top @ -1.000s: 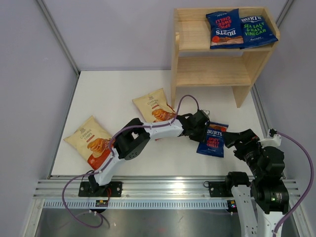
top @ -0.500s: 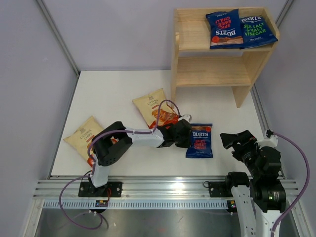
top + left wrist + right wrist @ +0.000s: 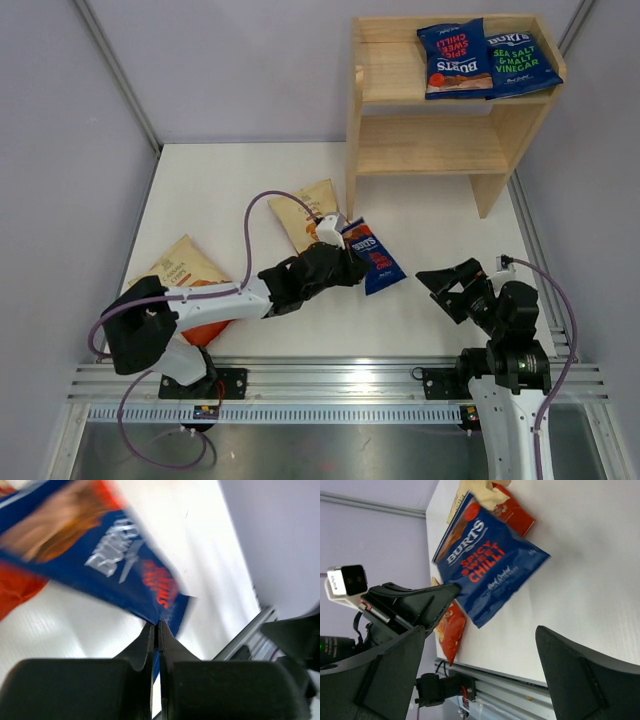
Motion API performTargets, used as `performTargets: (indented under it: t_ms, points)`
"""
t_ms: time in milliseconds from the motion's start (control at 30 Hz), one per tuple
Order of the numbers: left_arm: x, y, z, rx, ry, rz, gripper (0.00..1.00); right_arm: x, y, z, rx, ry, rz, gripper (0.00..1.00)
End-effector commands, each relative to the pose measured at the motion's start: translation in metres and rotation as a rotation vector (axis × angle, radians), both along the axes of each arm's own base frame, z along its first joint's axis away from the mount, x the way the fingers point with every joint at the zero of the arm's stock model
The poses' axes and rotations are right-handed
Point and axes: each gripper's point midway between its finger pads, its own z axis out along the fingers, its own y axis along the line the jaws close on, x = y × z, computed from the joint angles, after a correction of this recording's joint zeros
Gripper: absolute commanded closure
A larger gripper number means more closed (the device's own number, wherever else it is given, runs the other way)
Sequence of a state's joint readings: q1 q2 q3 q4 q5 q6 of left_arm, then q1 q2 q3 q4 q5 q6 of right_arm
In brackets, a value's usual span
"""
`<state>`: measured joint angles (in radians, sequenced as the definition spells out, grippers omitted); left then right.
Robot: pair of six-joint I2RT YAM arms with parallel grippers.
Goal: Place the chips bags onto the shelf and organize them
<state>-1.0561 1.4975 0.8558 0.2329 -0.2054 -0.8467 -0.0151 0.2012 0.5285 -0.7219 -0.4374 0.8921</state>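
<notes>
Top cam sits high behind both arms, looking down over the whole table [image 3: 200,190] and shelf [image 3: 420,150]. Left wrist cam is jammed right behind the left gripper [image 3: 157,628], staring at the blue bag [image 3: 115,565] just ahead of it. Right wrist cam looks out past the right gripper [image 3: 480,630] from farther off at that same bag.

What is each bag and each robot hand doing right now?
Left gripper: shut on the blue bag.
Blue bag: held by its edge, tilted.
Right gripper: open, holding nothing.
Shelf bags: lying flat on the top shelf.
Cream bags: lying on the table.
</notes>
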Motion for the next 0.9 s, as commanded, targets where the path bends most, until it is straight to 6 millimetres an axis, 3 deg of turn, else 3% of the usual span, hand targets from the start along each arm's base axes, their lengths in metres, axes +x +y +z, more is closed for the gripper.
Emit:
performTargets:
  t_ms: [0,33,67,100,133,167,267,300,333,400,433,500,533,600,733,767,867]
  points:
    - [0.016,0.020,0.048,-0.122,-0.119,0.132,1.00,0.000,0.026,0.018,0.176,-0.042,0.122,0.00]
    - [0.017,0.025,0.053,-0.134,-0.129,0.152,1.00,0.003,0.031,0.026,0.236,-0.060,0.139,0.00]
    - [0.018,0.030,0.057,-0.145,-0.135,0.170,1.00,0.001,0.036,0.020,0.274,-0.038,0.172,0.01]
    - [0.016,0.037,0.073,-0.183,-0.158,0.186,1.00,0.002,0.038,0.021,0.299,-0.043,0.182,0.01]
    - [0.018,0.045,0.073,-0.193,-0.171,0.216,1.00,0.004,0.041,0.026,0.325,-0.070,0.198,0.02]
    - [0.018,0.052,0.086,-0.227,-0.191,0.230,1.00,0.005,0.040,0.028,0.328,-0.074,0.195,0.02]
    - [0.019,0.065,0.093,-0.257,-0.224,0.271,1.00,0.011,0.042,0.028,0.364,-0.056,0.198,0.02]
    - [0.017,0.070,0.102,-0.278,-0.243,0.276,1.00,0.014,0.044,0.036,0.415,-0.065,0.203,0.03]
    - [0.016,0.073,0.105,-0.296,-0.258,0.278,1.00,0.017,0.046,0.026,0.450,-0.013,0.211,0.04]
    - [0.014,0.078,0.117,-0.324,-0.297,0.272,1.00,0.022,0.048,0.028,0.503,0.018,0.215,0.05]
    - [0.013,0.078,0.126,-0.355,-0.320,0.268,1.00,0.026,0.049,0.023,0.518,0.053,0.214,0.05]
    - [0.009,0.080,0.126,-0.362,-0.353,0.243,1.00,0.033,0.049,0.039,0.548,0.007,0.223,0.06]
    - [0.006,0.080,0.138,-0.410,-0.378,0.236,1.00,0.032,0.056,0.045,0.556,0.010,0.249,0.06]
    - [0.001,0.082,0.143,-0.456,-0.398,0.218,1.00,0.038,0.061,0.055,0.568,-0.011,0.261,0.06]
    - [-0.008,0.076,0.152,-0.484,-0.427,0.175,1.00,0.049,0.081,0.065,0.568,-0.023,0.294,0.06]
    - [-0.012,0.072,0.155,-0.482,-0.442,0.151,1.00,0.042,0.096,0.069,0.566,-0.026,0.349,0.06]
    - [-0.021,0.067,0.163,-0.503,-0.469,0.117,1.00,0.054,0.113,0.067,0.531,-0.024,0.344,0.07]
